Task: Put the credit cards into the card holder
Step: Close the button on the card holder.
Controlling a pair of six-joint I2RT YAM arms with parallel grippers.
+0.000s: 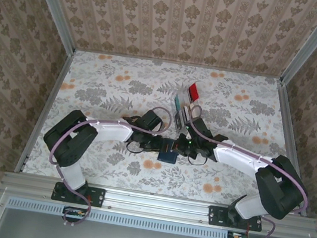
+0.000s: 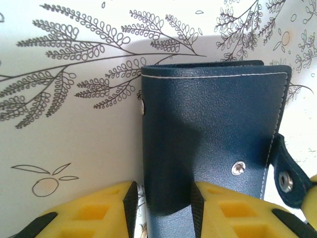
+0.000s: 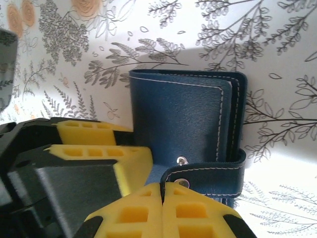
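Navy blue folding card holder [image 2: 213,124] fills centre frame. The left gripper [image 2: 163,191] narrowly straddles its left edge, grip unclear. The right gripper [image 3: 162,191], fingers pressed together, sits at the strap tab [image 3: 213,176].

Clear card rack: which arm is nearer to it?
Right. The right arm reaches just beside the near end of the clear card rack; the left claw sits further left, straddling the card holder's edge.

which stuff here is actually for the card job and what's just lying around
For the job:
- navy card holder
- red card
- teal card

Just there:
- clear rack, which the cards stand in
- floral table cover
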